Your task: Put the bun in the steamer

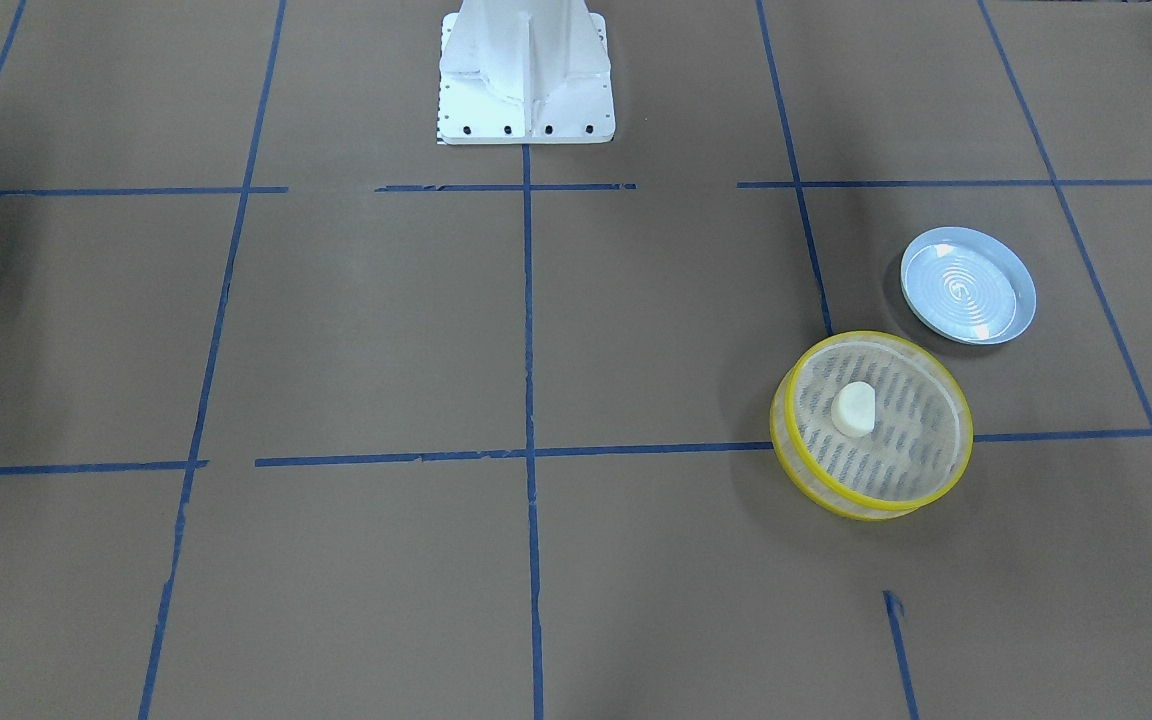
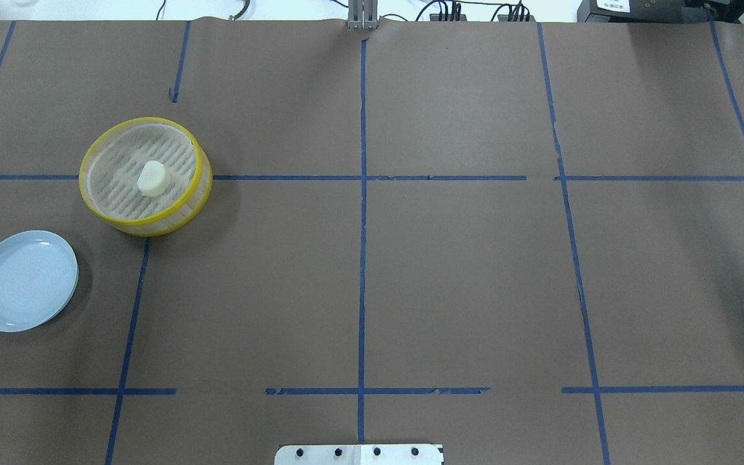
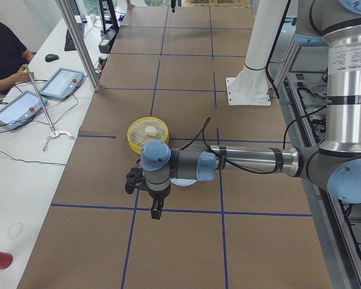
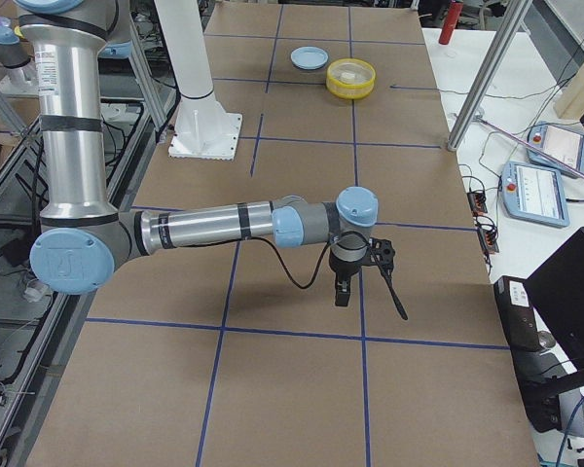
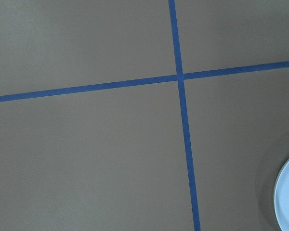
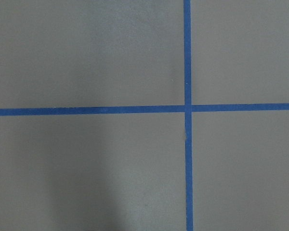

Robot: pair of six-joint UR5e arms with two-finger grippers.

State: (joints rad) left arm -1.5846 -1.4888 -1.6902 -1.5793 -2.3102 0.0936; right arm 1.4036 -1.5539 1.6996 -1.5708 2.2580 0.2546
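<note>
Bun (image 2: 153, 178) sits flat near ctr of steamer (image 2: 146, 224), plate (image 2: 23, 281) at its 7-8 o'clock; looks done, so I'd park clear w/o bumping it; can't tell my L gripper (image 3: 156, 212) or R gripper (image 4: 342, 292) open/closed.

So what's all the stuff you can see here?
bun: one, cream-white, in the steamer
steamer: one, yellow rims, beige floor, table's left part
plate: one, pale blue, beside the steamer, not touching
table: one, brown cover
tape lines: several, blue, grid on the table
person: one, black shirt, at the side desk
screens: two, grey, on that desk
stand: one, white, robot's base
left arm: one, silver and blue, above the plate
right arm: one, silver and blue, over the far end
left gripper: one, black, pointing down
right gripper: one, black, pointing down
</note>
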